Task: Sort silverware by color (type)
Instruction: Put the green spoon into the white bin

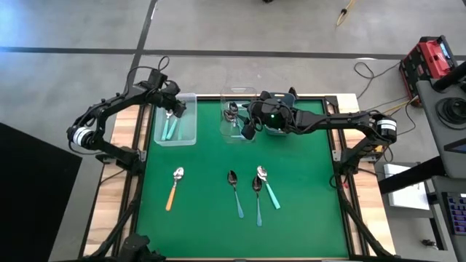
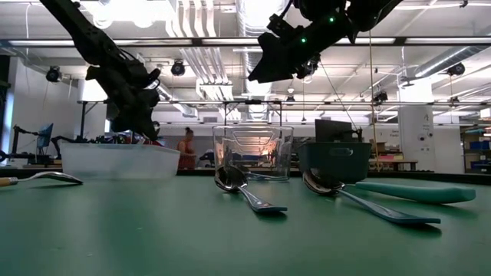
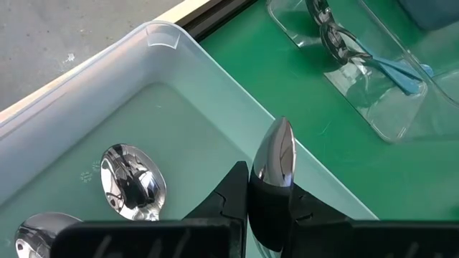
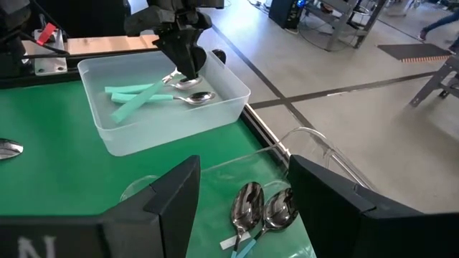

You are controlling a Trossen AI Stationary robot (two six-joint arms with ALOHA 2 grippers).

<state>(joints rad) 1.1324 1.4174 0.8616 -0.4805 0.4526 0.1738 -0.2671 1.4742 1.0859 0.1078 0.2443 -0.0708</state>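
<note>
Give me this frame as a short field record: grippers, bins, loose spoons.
left gripper: above the frosted bin, shut on a spoon
right gripper: open, empty, above the clear bin
frosted bin contents: mint-handled spoons
clear bin contents: two blue-handled spoons
loose on mat: orange-handled spoon, two blue-handled spoons, one mint-handled spoon

Overhead, table-level, two wrist views; shared bins (image 1: 175,120)
</note>
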